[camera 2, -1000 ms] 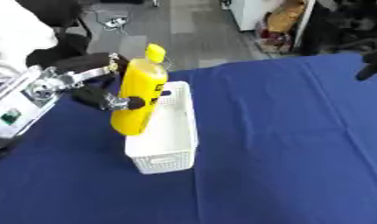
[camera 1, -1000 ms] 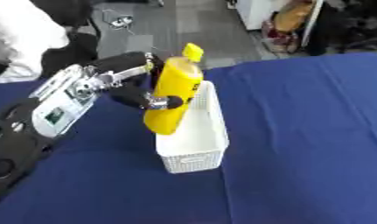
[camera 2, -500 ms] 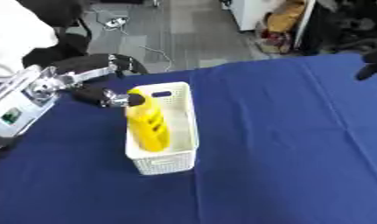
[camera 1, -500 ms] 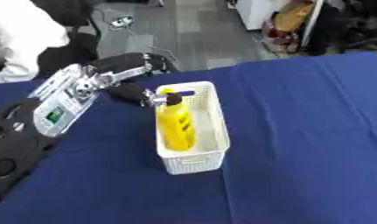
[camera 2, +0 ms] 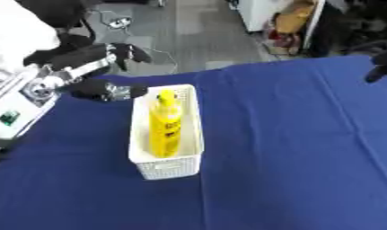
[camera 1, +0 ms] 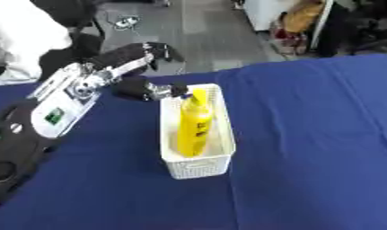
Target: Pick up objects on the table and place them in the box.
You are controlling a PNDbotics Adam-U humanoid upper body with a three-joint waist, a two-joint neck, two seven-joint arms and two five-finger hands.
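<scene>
A blue cloth-covered table (camera 1: 306, 134) fills most of the scene, with grey floor beyond its far edge. On it stands a long white box (camera 1: 198, 167), a perforated basket set lengthwise from near to far, left of the table's middle. Inside it stands the yellow bottle (camera 1: 193, 128), cap on top, body upright and contained by the rim on both sides.

The left hand (camera 1: 141, 69) hovers just beyond the box's far left corner. Its fingers are spread and hold nothing; the thumb side reaches toward the rim near the bottle's cap, and I cannot tell whether it touches the rim. The right hand (camera 2: 382, 67) shows only as a dark shape at the right edge of the right eye view, well away from the box; whether its fingers are open or curled cannot be told.

The likely risks are small ones. The left hand is near enough to the rim that, in pulling away, a finger could catch the light basket's wall and drag or tip it on the cloth. The bottle stands upright, so a jolt could tip it against one wall. No other loose objects show on the cloth.
</scene>
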